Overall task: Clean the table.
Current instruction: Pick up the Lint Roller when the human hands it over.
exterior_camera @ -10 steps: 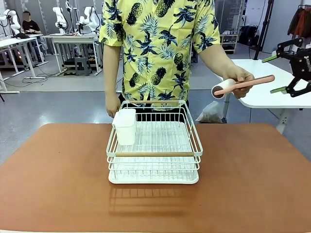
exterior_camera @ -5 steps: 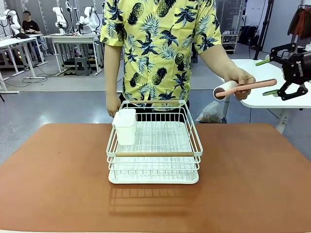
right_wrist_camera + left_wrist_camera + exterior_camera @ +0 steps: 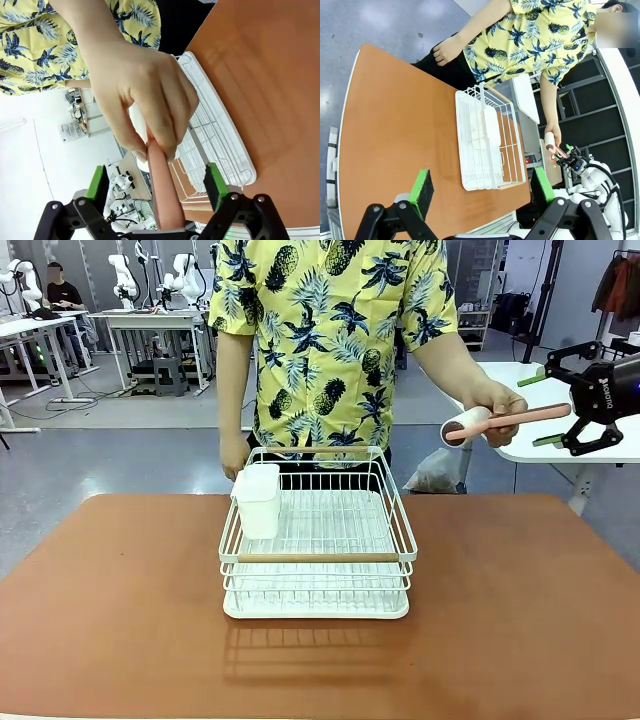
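Clasping the lint roller (image 3: 165,192), the hand (image 3: 142,97) hides its head wrist-side.

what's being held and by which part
The person's hand holds the lint roller by its pink handle, just behind the roll. The open right gripper straddles the handle's free end; the left gripper holds nothing.

- A robotics lab hall: bare grey floor (image 3: 100,460) spreads well left of the robot's right hand (image 3: 540,410).
- White work tables (image 3: 150,318) stand far left of that hand, a stool (image 3: 170,375) under one.
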Tool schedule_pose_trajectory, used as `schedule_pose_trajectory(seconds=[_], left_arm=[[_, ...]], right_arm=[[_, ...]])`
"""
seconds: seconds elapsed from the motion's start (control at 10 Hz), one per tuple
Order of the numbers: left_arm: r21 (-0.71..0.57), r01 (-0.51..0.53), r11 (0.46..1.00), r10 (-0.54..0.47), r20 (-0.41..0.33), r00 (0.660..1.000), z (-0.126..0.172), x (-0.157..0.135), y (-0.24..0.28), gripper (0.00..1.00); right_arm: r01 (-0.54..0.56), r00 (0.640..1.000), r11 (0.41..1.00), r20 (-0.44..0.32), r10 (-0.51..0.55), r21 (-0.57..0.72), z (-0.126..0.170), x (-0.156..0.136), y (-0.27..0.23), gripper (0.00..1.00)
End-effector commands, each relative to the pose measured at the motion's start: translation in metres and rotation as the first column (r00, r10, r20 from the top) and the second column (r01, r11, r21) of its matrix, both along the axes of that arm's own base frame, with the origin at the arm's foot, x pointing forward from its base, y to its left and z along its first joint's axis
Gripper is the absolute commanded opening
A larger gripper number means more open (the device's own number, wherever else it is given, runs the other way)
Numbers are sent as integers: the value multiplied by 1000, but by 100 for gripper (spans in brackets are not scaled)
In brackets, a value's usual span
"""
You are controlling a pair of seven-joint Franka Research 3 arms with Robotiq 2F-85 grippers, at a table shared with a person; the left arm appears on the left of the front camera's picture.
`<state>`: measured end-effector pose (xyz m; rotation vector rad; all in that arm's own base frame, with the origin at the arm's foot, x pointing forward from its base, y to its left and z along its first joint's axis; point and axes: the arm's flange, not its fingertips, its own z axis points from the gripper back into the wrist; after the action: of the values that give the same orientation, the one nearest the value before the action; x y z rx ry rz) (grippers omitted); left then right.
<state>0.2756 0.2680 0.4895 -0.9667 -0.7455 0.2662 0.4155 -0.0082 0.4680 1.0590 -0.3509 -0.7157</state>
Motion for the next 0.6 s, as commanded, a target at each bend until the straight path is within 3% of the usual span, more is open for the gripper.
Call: schedule_pose_trajectory(seconds=[0.0, 0.5], left_arm=[[1, 4, 1000, -4, 15, 1000, 1, -2, 2, 100], [1, 4, 1000, -4, 15, 1000, 1, -2, 2, 100]], right_arm=[[4, 998, 1000, 64, -4, -11, -4, 4, 6, 82], [9, 997, 1000, 72, -8, -12, -3, 6, 5, 37]])
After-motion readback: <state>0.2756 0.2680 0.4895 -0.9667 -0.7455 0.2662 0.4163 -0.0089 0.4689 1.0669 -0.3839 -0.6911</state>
